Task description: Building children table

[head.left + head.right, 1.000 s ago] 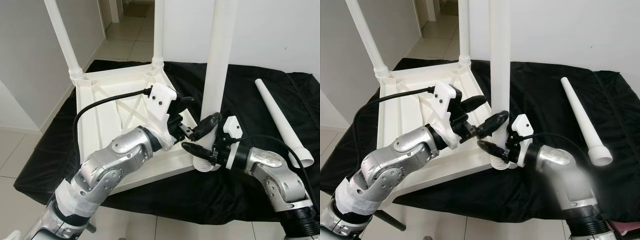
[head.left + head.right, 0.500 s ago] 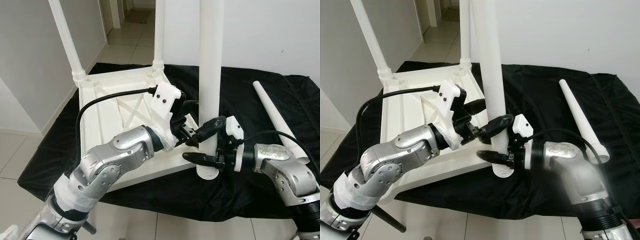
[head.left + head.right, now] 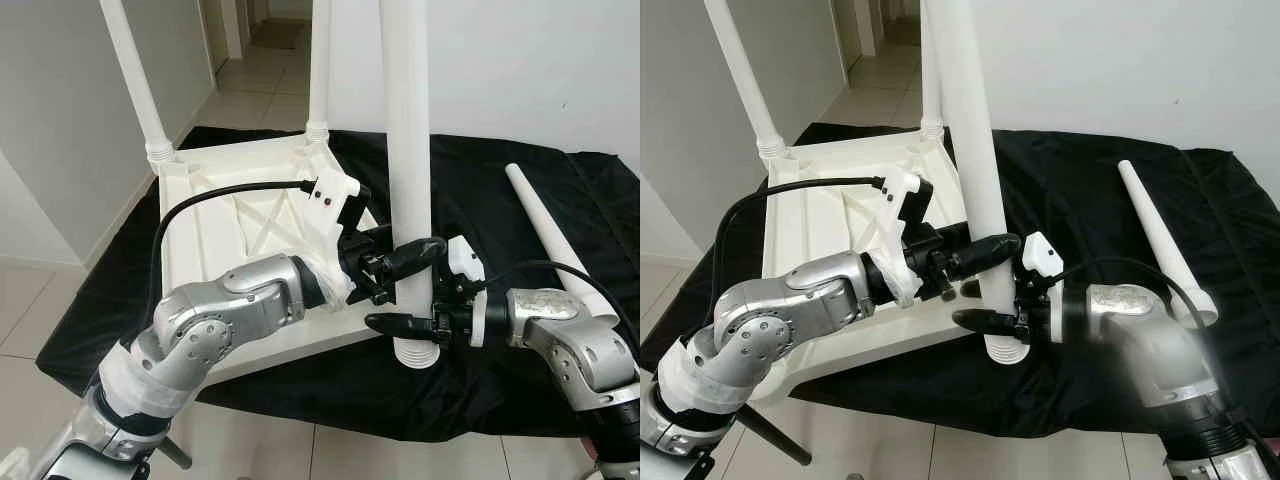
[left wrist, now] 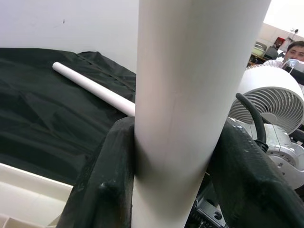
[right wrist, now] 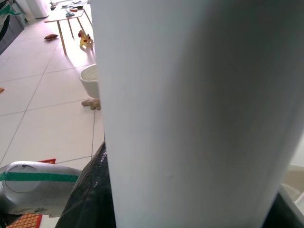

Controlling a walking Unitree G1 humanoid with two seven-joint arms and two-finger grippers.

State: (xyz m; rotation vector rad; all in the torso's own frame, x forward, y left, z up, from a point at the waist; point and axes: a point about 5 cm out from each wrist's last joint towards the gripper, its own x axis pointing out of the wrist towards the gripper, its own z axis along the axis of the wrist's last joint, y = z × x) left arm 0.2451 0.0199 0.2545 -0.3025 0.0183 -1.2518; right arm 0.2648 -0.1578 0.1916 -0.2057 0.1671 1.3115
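A white tabletop [image 3: 200, 215] lies upside down on a black cloth [image 3: 500, 190], with two white legs [image 3: 135, 80] standing at its far corners. Both grippers hold a third white leg [image 3: 405, 120] almost upright. Its ribbed lower end is just off the tabletop's near right corner. My left gripper [image 3: 375, 268] reaches in from the tabletop side and is shut on that leg, whose shaft sits tight between its black fingers [image 4: 102, 183]. My right gripper [image 3: 395, 290] comes from the right, shut on the same leg a little lower.
A fourth white leg [image 3: 555, 235] lies loose on the cloth at the right. White walls stand behind and to the left, and tiled floor [image 3: 30, 300] surrounds the cloth. A white fan [image 4: 273, 99] and a person [image 4: 292, 50] are seen in the left wrist view.
The held leg has swung from leaning right to nearly upright. My left gripper, open beside it before, has closed on the leg. The camera has shifted slightly.
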